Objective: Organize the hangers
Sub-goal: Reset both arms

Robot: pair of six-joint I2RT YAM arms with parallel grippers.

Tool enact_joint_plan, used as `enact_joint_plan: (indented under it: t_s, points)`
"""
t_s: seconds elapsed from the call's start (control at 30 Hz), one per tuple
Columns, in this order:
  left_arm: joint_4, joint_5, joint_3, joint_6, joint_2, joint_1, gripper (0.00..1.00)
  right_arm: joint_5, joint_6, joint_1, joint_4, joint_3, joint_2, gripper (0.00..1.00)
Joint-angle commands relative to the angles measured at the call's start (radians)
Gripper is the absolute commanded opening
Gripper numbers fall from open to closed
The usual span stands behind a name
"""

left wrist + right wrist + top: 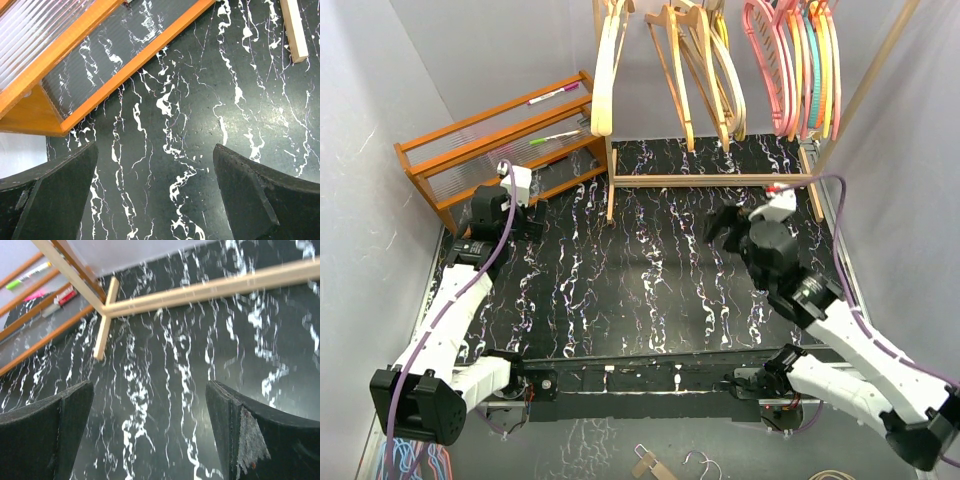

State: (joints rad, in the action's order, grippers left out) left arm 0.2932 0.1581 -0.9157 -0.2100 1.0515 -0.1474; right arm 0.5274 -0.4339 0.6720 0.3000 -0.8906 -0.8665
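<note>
Top external: hangers (720, 70) hang grouped by colour. Left gripper (155, 152) and right gripper (150, 387) gape empty. Sorting looks finished; next, probably retract.

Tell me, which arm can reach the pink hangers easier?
Probably the right. The right gripper, open, hovers near the frame, on the side where the pink hangers hang. The left gripper, open too, is far off by the orange shelf.
</note>
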Motion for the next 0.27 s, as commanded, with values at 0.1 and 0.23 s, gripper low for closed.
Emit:
enact_joint_plan:
  t_s: [0.1, 0.23]
  points:
    - [0.006, -0.059, -0.017, 0.076, -0.023, 0.040, 0.97, 0.028, -0.357, -0.003, 0.070, 0.276, 0.165, 0.98]
    - [-0.017, -0.045, -0.017, 0.119, -0.020, 0.087, 0.97, 0.104, -0.454, -0.003, 0.059, 0.335, 0.144, 0.99]
